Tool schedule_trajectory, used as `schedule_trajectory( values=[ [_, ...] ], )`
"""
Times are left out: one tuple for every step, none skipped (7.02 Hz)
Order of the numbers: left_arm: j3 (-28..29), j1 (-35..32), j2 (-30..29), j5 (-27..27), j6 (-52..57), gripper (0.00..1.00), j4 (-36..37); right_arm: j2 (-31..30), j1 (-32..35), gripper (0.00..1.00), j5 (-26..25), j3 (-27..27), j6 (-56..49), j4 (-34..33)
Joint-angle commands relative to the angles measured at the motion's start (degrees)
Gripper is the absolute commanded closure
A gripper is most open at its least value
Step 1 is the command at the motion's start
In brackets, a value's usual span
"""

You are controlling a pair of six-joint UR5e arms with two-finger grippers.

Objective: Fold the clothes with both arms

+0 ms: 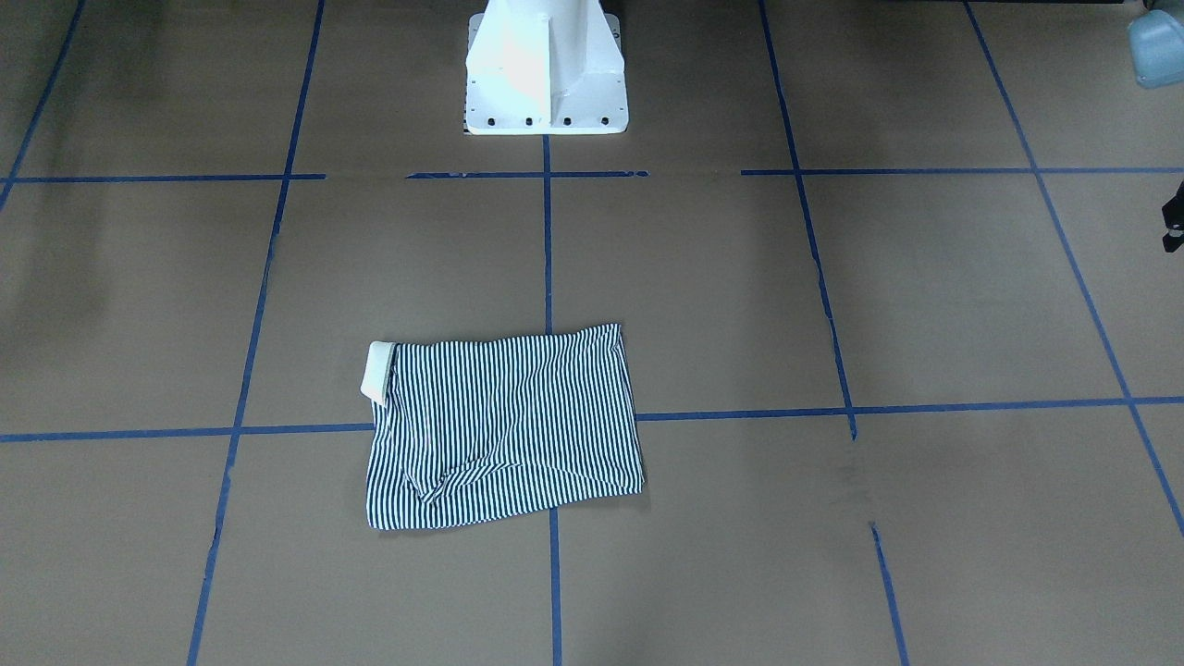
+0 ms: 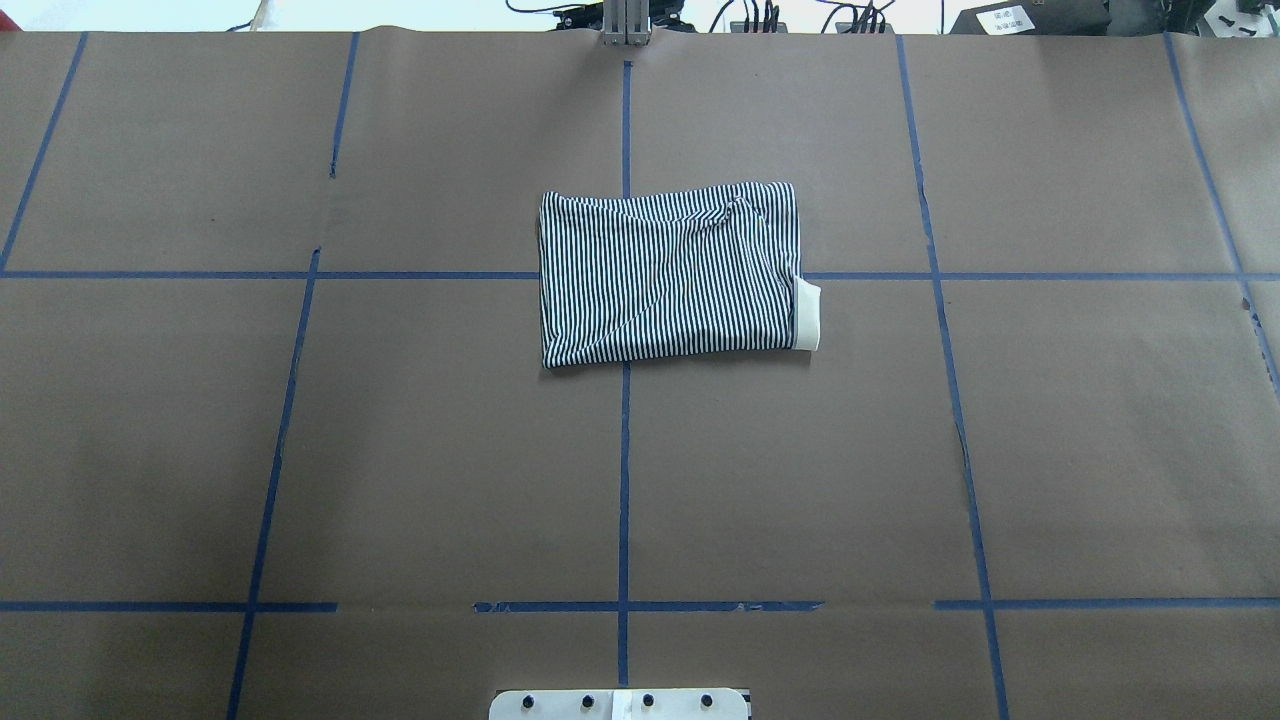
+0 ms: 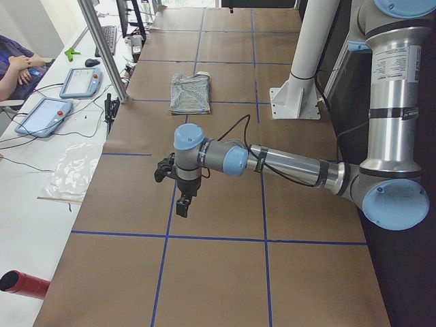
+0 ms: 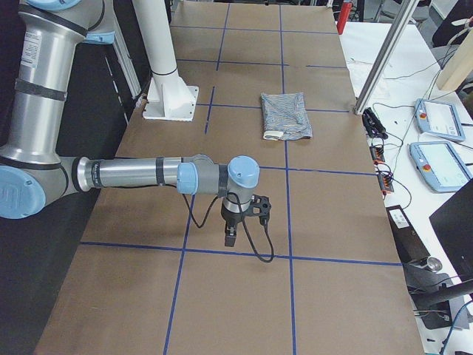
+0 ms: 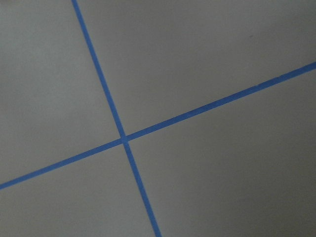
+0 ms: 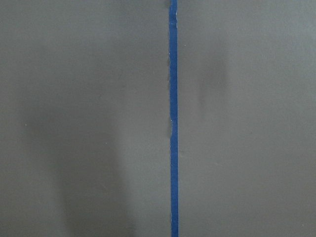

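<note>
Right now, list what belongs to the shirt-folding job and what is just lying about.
Job:
striped polo shirt, already folded
left arm
right arm

Lying about:
teach pendant
clear plastic sheet
red tube
white pedestal

Nothing here reads clearly. A white label sits on the upright tube of the left arm, at two o'clock in the left-side view, its print too small. A second label on the right arm, at ten o'clock from the right side, is equally illegible. White stickers on a dark box, at one o'clock overhead, are blurred.
</note>
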Motion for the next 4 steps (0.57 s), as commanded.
schedule_trajectory(
  values=[
    [7.3,-7.6,0.1,-7.0,11.0,0.00,-0.5,0.2,1.0,0.00,1.1,-0.9,0.0,0.0],
    [7.8,-8.0,0.3,-9.4,11.6,0.00,-0.5,0.3,1.1,0.00,1.0,-0.9,0.0,0.0],
    [8.6,-8.0,0.3,-9.6,11.6,0.00,-0.5,0.3,1.1,0.00,1.1,-0.9,0.0,0.0],
    [8.3,-8.0,0.1,-9.5,11.5,0.00,-0.2,0.3,1.1,0.00,1.1,-0.9,0.1,0.0]
  ],
)
